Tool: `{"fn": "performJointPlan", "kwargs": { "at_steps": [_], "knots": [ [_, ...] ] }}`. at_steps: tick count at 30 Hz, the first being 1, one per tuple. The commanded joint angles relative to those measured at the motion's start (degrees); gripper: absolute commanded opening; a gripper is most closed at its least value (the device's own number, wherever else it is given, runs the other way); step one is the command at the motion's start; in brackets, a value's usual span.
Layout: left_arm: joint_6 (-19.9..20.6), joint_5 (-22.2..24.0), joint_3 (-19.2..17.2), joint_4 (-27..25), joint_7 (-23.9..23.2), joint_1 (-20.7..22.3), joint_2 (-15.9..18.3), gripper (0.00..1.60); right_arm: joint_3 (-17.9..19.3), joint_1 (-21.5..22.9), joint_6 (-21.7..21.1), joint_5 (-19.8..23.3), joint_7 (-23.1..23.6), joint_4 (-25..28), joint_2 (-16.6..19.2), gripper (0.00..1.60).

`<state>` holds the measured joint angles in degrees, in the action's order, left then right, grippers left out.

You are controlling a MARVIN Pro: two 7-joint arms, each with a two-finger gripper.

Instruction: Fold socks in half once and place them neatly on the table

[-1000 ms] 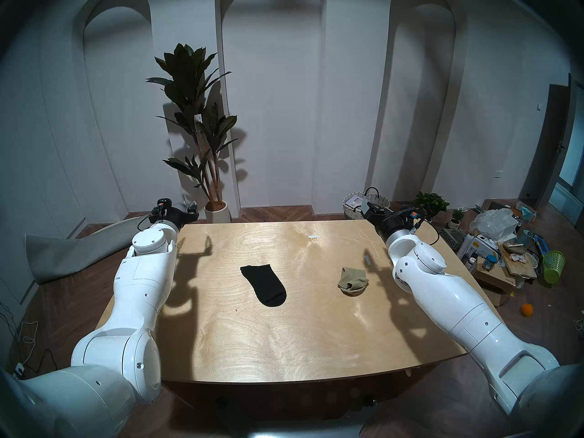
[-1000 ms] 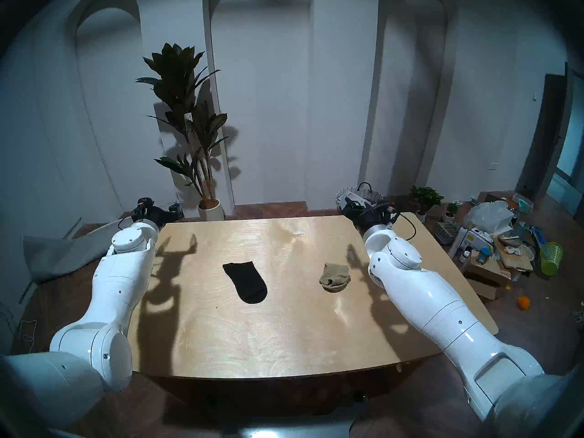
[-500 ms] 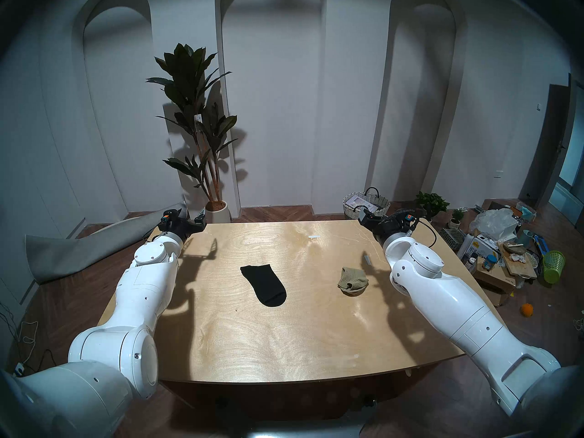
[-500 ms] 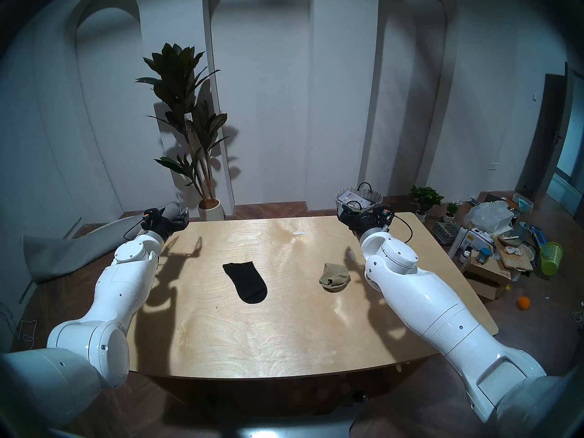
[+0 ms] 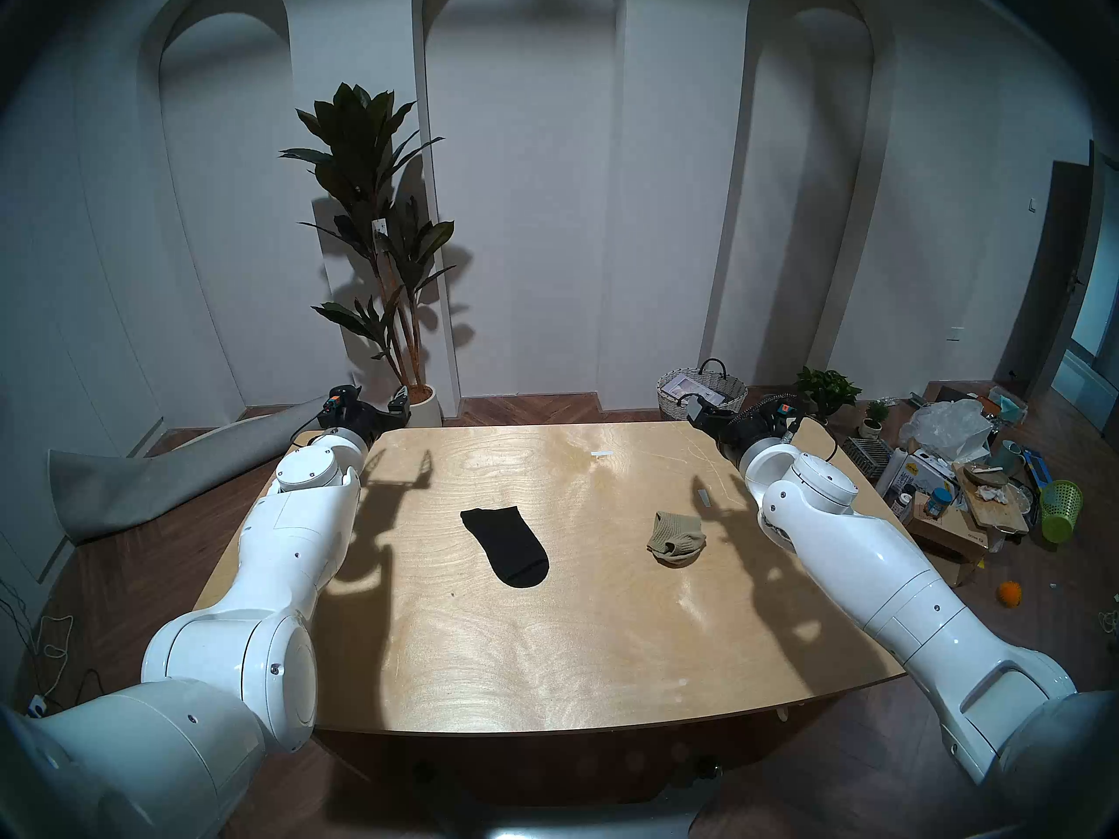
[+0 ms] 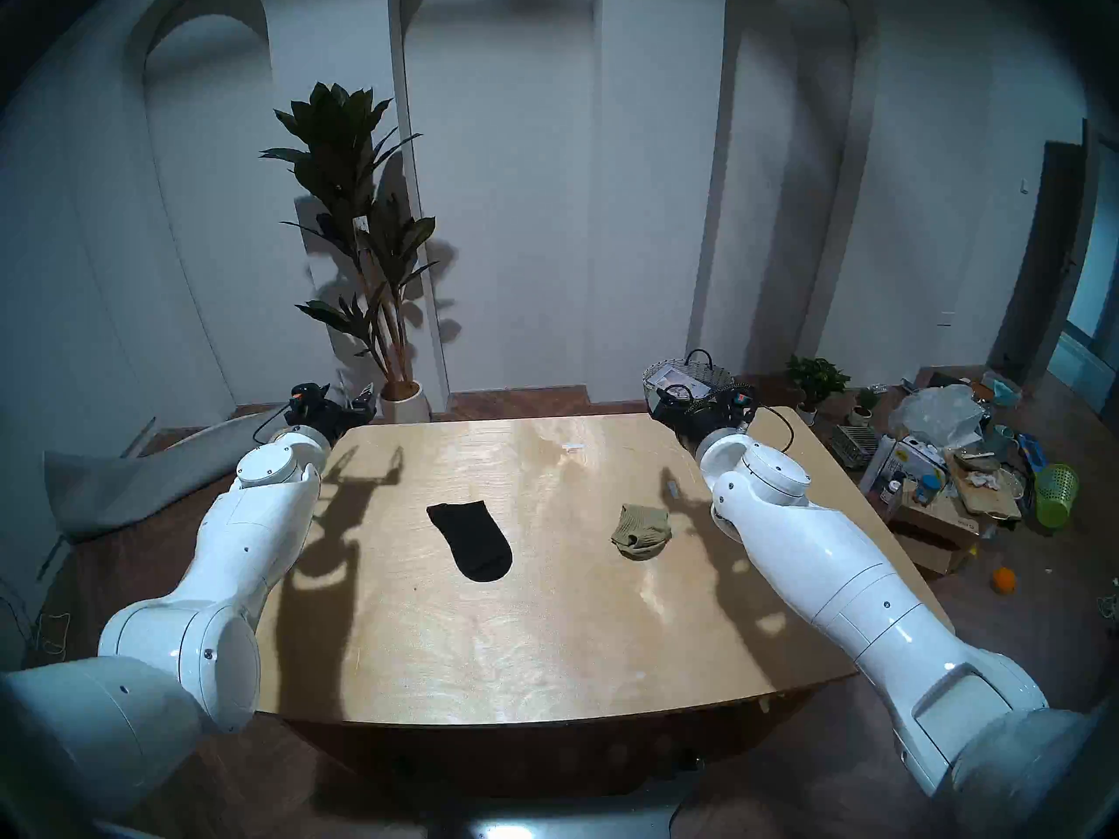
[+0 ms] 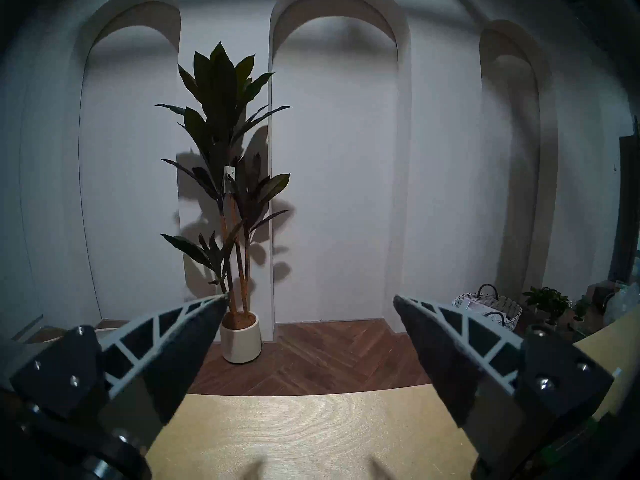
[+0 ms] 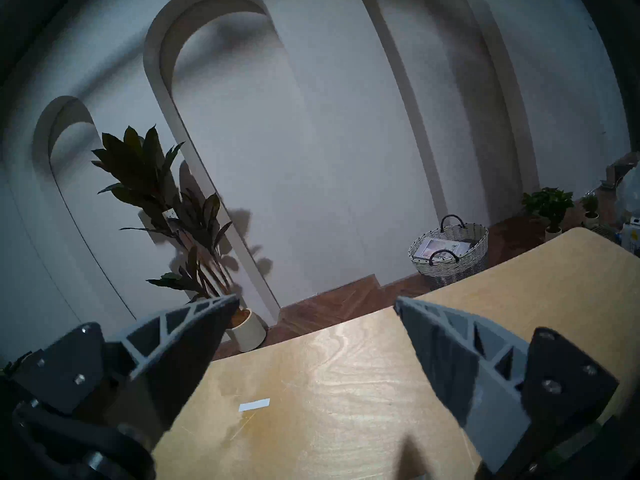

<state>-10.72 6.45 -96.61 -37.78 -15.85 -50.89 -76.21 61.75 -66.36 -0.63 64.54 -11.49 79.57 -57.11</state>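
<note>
Left gripper (image 7: 310, 297): I see it spread wide, empty, over tabletop's (image 5: 545, 650) far left corner.
Right gripper (image 8: 317, 301): agape, empty, far right corner.
Black sock (image 5: 506, 546): mid-tabletop.
Olive sock (image 5: 677, 539): toward right edge.

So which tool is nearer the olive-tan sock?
Right. The right tool is beyond the olive-tan sock, near the table's far edge; the left tool is across the table, past the black sock.

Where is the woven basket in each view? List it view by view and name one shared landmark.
Head left: woven basket on the floor beyond the table's far right corner.
Head right: same spot.
Left wrist: right edge.
Right wrist: right of centre.
Shared landmark: the tall potted plant.
</note>
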Motion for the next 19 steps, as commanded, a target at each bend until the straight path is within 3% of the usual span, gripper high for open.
{"fn": "performJointPlan", "kwargs": {
  "at_steps": [1, 19],
  "knots": [
    [0.1, -0.1, -0.1, -1.3, 0.4, 2.2, 0.3, 1.6, 0.8, 2.1, 0.5, 1.0, 2.2, 0.3, -0.9, 1.6],
    [0.4, -0.2, -0.1, -1.5, 0.7, 2.1, 0.3, 1.6, 0.7, 2.2, 0.7, 1.5, 3.2, -0.1, -0.9, 1.6]
  ]
}}
